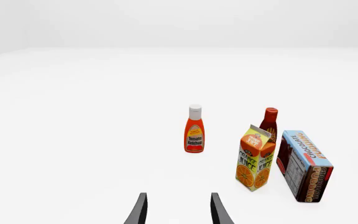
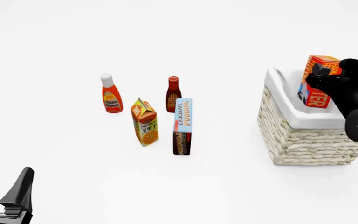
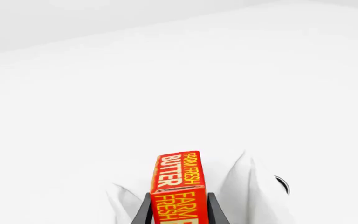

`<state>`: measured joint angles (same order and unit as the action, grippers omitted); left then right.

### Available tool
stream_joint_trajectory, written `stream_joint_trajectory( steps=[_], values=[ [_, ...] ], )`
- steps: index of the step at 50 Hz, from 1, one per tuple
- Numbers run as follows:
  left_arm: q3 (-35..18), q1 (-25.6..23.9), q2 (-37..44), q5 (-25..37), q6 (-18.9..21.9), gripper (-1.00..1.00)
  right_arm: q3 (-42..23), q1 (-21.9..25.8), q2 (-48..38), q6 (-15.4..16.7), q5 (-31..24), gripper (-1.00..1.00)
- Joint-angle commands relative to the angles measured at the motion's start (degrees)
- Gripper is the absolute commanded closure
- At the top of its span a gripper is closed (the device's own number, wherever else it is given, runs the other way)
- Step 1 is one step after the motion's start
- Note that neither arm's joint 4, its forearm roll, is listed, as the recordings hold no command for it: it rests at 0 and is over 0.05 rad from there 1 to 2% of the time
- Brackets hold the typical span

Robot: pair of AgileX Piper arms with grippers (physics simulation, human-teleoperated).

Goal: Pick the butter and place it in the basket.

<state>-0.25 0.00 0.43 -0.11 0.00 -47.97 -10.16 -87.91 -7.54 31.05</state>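
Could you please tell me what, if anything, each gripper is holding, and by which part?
The right gripper holds the butter by its two long side faces, above the basket. The left gripper is open and holds nothing.

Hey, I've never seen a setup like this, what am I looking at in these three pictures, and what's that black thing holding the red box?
These are computer-rendered pictures of two robot arms at a white table. The wide picture looks down from behind the arms. The other two come from cameras just behind each arm's pincer.

The right gripper is shut on the butter, a red carton, and holds it over the basket, a woven basket with a white liner. The left gripper is open, holds nothing, and sits low at the near left.

Standing on the table are a ketchup bottle, a dark sauce bottle, an orange juice carton and a chocolate pudding box.
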Motion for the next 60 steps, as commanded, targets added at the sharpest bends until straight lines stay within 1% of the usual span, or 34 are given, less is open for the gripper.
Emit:
stream_joint_trajectory(
  steps=[1, 13, 16, 17, 53, 60],
  values=[
    [0.0, 0.0, 0.0, 0.0, 0.0, -1.0, -0.81, 0.05, 0.36, -1.33, 0.52, 1.0],
    [0.0, 0.0, 0.0, 0.0, 0.0, -1.0, -0.81, -0.03, 0.18, -1.32, 0.68, 1.0],
    [0.0, 0.0, 0.0, 0.0, 0.0, -1.0, -0.2, 0.15, 0.95, -1.81, 1.0, 1.0],
    [0.0, 0.0, 0.0, 0.0, 0.0, -1.0, -0.37, 0.28, 0.73, -2.1, 0.81, -1.0],
    [0.0, 0.0, 0.0, 0.0, 0.0, -1.0, 0.66, 0.24, 2.6, -2.21, 1.15, -1.0],
    [0.0, 0.0, 0.0, 0.0, 0.0, -1.0, 0.31, 0.66, 4.5, -2.09, -0.49, -1.0]
  ],
)
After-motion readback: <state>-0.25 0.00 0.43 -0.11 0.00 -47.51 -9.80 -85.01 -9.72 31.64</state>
